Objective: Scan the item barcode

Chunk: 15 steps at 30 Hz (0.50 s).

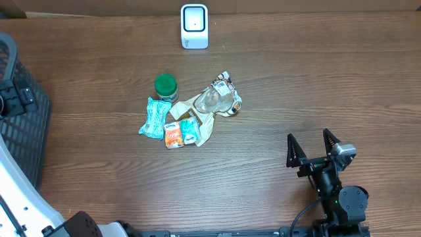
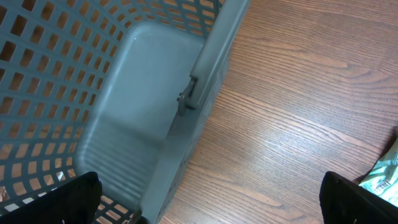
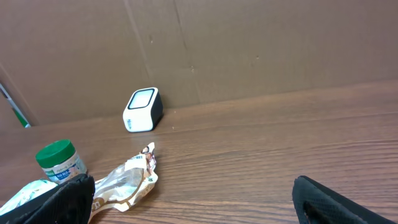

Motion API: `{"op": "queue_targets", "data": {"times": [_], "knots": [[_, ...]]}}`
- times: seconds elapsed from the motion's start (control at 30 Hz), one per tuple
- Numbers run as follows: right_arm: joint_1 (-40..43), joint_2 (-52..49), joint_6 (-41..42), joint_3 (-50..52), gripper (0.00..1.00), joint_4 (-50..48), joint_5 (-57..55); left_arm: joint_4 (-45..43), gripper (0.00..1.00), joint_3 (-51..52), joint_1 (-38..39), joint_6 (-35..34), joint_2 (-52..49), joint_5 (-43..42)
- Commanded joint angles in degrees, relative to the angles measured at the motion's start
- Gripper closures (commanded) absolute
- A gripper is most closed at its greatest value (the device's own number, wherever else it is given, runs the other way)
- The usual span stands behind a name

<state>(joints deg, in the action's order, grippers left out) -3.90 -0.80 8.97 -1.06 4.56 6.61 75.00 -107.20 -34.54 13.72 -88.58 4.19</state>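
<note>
While both arms hang clear of it, the heap of items [image 1: 191, 117] lies near the middle of the wooden table [image 1: 316, 72]. Green-lidded jar [image 1: 166, 86] stands upright at the heap's far left corner. Crumpled clear bag [image 1: 218, 99] sits to its right, with its tail trailing toward the front. Pale teal packet [image 1: 154, 117] lies just in front of the jar. Orange packet [image 1: 173, 135] and small teal packet [image 1: 189, 130] lie side by side, touching, at the bag's tail. Barcodes are too small to make out. White scanner [image 1: 194, 26] stands at the table's far edge, well apart from the heap — its framed window shows from above. Right gripper [image 1: 308, 135] is near the front right, jaws spread wide with nothing between them. Left gripper [image 2: 211, 202] hangs over the rim of the grey lattice basket [image 2: 130, 118] at the table's left — fingers wide apart too, and empty.
</note>
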Motion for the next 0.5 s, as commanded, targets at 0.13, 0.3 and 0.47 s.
{"op": "queue_targets", "data": {"times": [0.13,0.3,0.47], "knots": [[-0.31,0.39,-0.04,0.59,0.00,-0.28,-0.57,-0.04,0.00,0.02,-0.26,-0.63,-0.31,0.42],[-0.31,0.39,-0.04,0.59,0.00,-0.28,-0.57,-0.04,0.00,0.02,-0.26,-0.63,-0.31,0.42],[-0.31,0.39,-0.02,0.59,0.00,-0.28,-0.57,-0.07,0.00,0.02,-0.26,-0.63,-0.31,0.42]]}}
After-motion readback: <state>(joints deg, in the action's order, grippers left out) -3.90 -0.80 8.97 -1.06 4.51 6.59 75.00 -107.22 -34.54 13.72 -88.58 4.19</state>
